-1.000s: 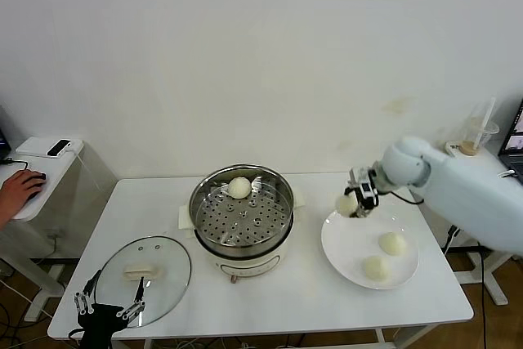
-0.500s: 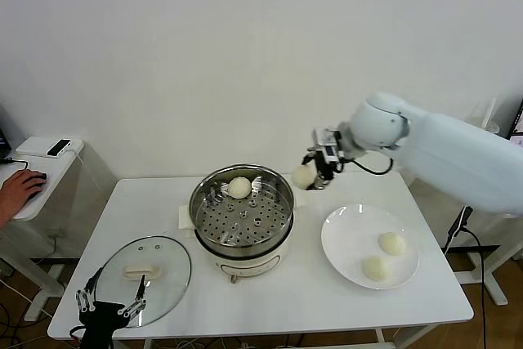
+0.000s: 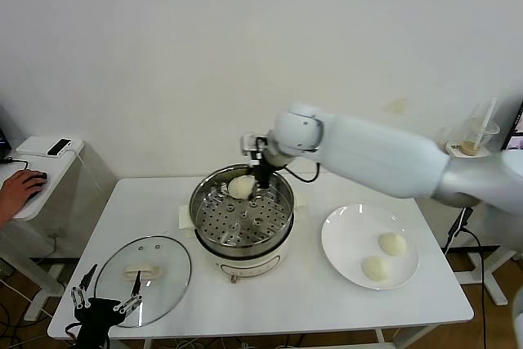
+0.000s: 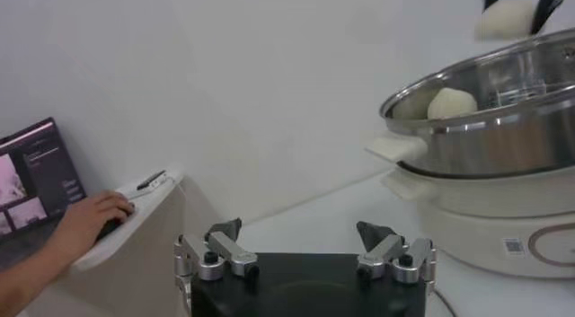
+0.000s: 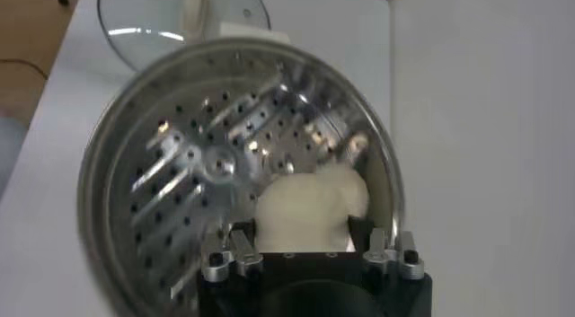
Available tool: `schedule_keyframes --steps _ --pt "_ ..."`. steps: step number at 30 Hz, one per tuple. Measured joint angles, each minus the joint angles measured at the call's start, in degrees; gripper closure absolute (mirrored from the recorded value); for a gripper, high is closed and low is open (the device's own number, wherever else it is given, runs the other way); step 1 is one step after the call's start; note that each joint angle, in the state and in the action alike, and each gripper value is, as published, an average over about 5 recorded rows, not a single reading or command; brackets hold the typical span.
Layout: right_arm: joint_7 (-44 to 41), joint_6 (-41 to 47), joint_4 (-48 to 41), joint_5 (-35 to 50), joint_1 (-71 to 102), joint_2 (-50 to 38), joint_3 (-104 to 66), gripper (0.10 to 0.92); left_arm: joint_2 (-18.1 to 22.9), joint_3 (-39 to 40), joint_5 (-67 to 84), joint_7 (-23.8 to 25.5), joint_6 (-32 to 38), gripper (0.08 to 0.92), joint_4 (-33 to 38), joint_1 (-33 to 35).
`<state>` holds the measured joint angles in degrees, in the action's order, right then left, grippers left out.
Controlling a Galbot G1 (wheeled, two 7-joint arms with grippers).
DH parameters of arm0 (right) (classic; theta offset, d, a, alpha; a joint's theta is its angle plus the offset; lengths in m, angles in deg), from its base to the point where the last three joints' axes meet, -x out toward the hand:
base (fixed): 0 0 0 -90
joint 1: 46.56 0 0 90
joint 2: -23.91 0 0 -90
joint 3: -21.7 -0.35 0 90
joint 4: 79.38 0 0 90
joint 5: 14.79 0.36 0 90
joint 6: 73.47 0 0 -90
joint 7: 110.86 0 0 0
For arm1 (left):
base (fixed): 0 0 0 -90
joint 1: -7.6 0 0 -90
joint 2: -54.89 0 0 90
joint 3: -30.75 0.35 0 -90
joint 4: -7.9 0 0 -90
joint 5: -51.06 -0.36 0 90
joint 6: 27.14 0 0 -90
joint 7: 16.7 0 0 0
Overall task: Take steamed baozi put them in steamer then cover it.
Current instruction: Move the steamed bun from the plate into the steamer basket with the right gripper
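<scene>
While a person's hand (image 3: 18,188) is resting on a mouse at far left of the head view, beside a side desk (image 3: 41,171) w/ a phone, the left gripper (image 3: 105,306) is sitting at lower left of frame, off the table's (image 3: 310,300) front edge, fingers spread fully open w/ nothing between them. Just right of it, the cover (image 3: 143,269) is lying flat on the table, handle up, near the steamer but apart from it. At frame centre the steamer (image 3: 242,212) is standing open, perforated tray showing, w/ one baozi (image 4: 451,103) sitting at its back rim. The right arm is reaching across from the right side, and the right gripper (image 3: 255,182) is hanging over the steamer's back part, fingers partly closed on a second baozi (image 5: 310,202), held above the tray, close by the one inside. Toward lower right, a white plate (image 3: 343,243) is carrying two more baozi (image 3: 392,243) (image 3: 375,267), apart from each other. At far right a cup w/ straw (image 3: 476,132) is standing on another surface.
</scene>
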<state>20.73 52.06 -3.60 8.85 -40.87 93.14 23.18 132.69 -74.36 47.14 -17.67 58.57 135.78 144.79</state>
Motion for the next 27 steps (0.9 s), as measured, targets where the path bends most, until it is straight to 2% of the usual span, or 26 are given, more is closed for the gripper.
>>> schedule_keyframes --steps 12,22,25,27 --pt "1.8 1.34 -8.37 0.15 3.22 10.3 1.8 0.381 0.08 -0.06 0.18 0.03 0.01 0.177 0.52 -0.21" --pt "2.13 1.47 -12.96 -1.16 4.9 14.22 2.17 0.378 -0.21 -0.49 0.35 0.05 0.05 0.177 0.75 -0.16" --pt "2.12 1.47 -13.59 -1.42 5.15 14.66 2.18 0.363 -0.27 -0.49 0.35 0.05 0.05 0.177 0.71 -0.25" --pt "2.05 1.41 -13.78 -1.49 5.16 14.79 2.14 0.326 -0.35 -0.49 0.35 0.05 0.05 0.177 0.66 -0.28"
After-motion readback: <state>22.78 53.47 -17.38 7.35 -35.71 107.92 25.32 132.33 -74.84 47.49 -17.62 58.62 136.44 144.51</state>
